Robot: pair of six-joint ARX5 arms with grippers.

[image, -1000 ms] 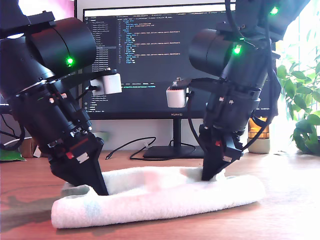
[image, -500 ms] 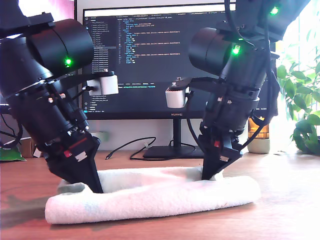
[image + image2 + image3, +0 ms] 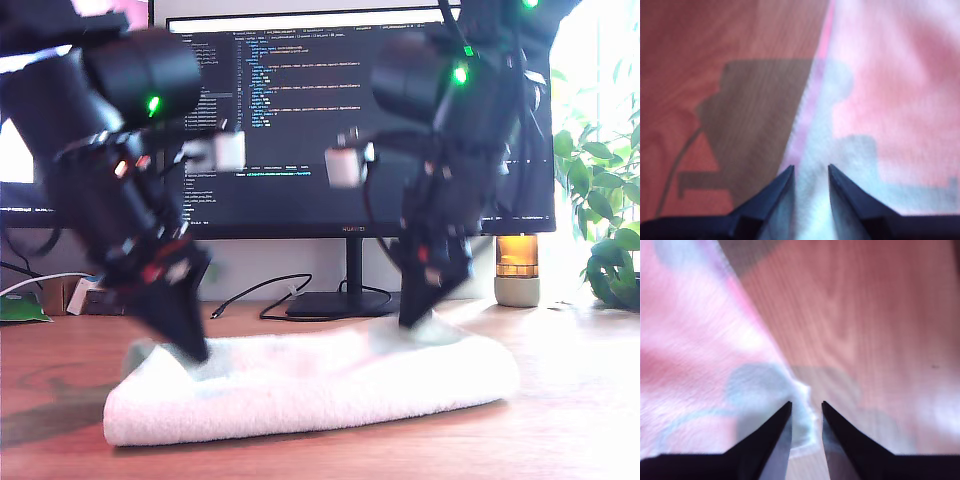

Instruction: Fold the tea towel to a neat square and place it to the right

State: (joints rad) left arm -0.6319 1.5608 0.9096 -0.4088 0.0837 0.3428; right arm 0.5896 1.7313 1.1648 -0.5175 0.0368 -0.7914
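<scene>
My first gripper point(image 3: 810, 172) has its jaws drawn close with a narrow gap, and the tea towel point(image 3: 890, 85) fills that gap, so it is pinching the cloth at a long edge. Beside its tips, bare wooden table point(image 3: 700, 50) begins right at that edge. My second gripper point(image 3: 806, 407) is likewise nearly closed, nipping a pale corner of the towel, with wood just past its tips.

In the exterior view the towel point(image 3: 310, 385) lies as a thick folded roll across the table point(image 3: 580, 420), and 2 blurred arms, 1 point(image 3: 110, 200) at each end point(image 3: 450, 170), have their tips on its back edge. I cannot tell from the wrist views which arm is which. Behind the grippers stand a monitor point(image 3: 300, 120) on its stand point(image 3: 350, 290) and a loose black cable point(image 3: 260, 295). An amber jar point(image 3: 518, 270) and a plant point(image 3: 605, 220) stand at the exterior view's right.
</scene>
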